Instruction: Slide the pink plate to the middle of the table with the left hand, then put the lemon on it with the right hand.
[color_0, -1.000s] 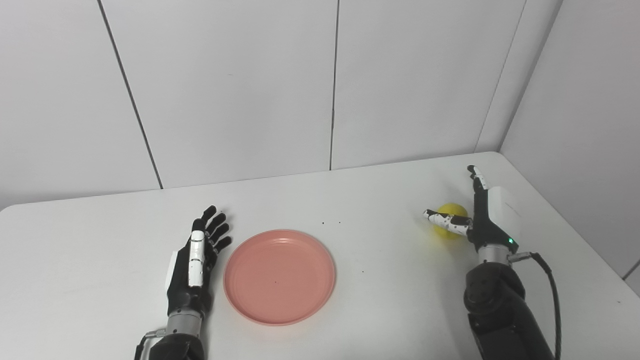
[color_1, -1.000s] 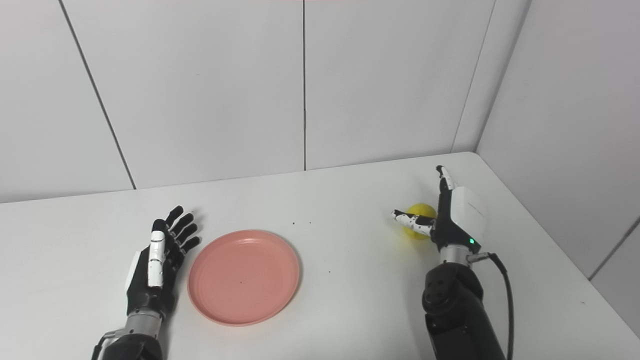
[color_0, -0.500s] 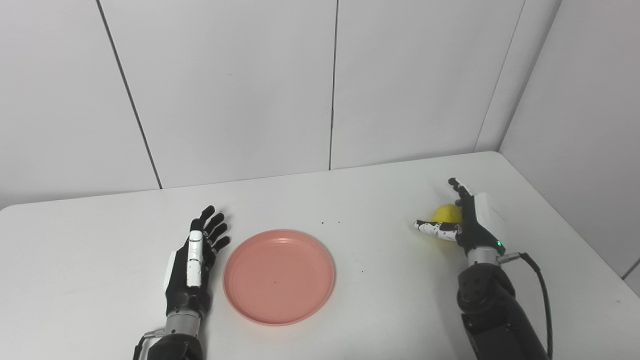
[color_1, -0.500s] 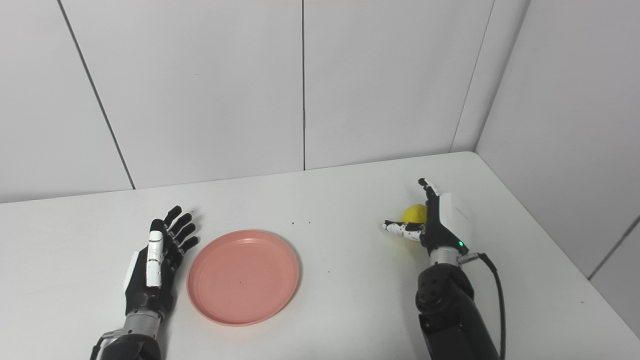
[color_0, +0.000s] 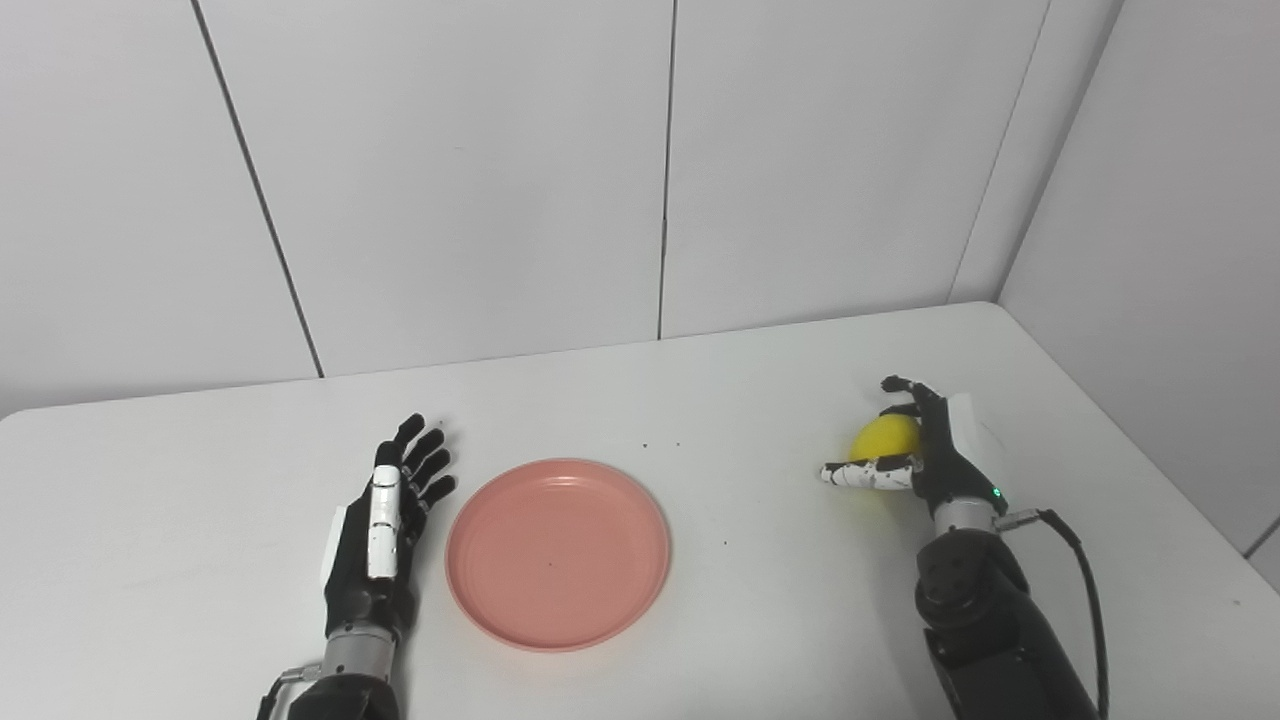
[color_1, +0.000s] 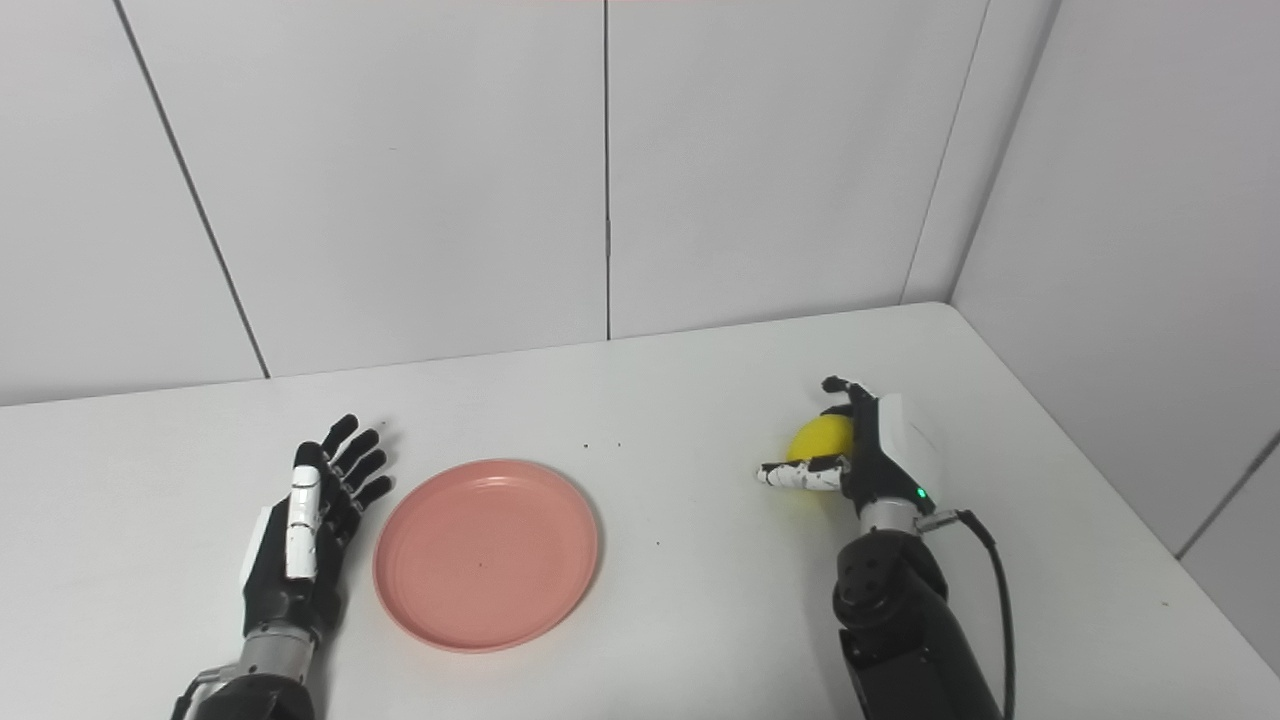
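A white surface (color_0: 700, 400) fills the lower half of the frame, backed by pale grey wall panels (color_0: 470, 180) with dark vertical seams; a second wall closes in at the right and meets the surface's rounded far-right corner. The surface's back edge runs along the wall across the middle of the frame, and its right edge slants down toward the lower right. A wide bare stretch of white lies in the centre, marked only by a few tiny dark specks (color_0: 660, 445). The pink plate (color_0: 558, 553) lies flat in the lower centre, slightly left of the middle, with nothing on it. Just beside its left rim, apart from it by a narrow strip of white, the left hand (color_0: 380, 530) rests with its fingers spread and pointing toward the wall, holding nothing. At the right of the frame the lemon (color_0: 882, 442) sits on the surface, well apart from the plate and near the right edge. The right hand (color_0: 915, 458) is curled around it: dark fingers (color_1: 838, 388) arch over its far side and the white thumb (color_0: 862, 475) crosses below its near side. Whether they press on the fruit cannot be told. A black cable (color_0: 1085, 570) trails from the right wrist toward the bottom edge.
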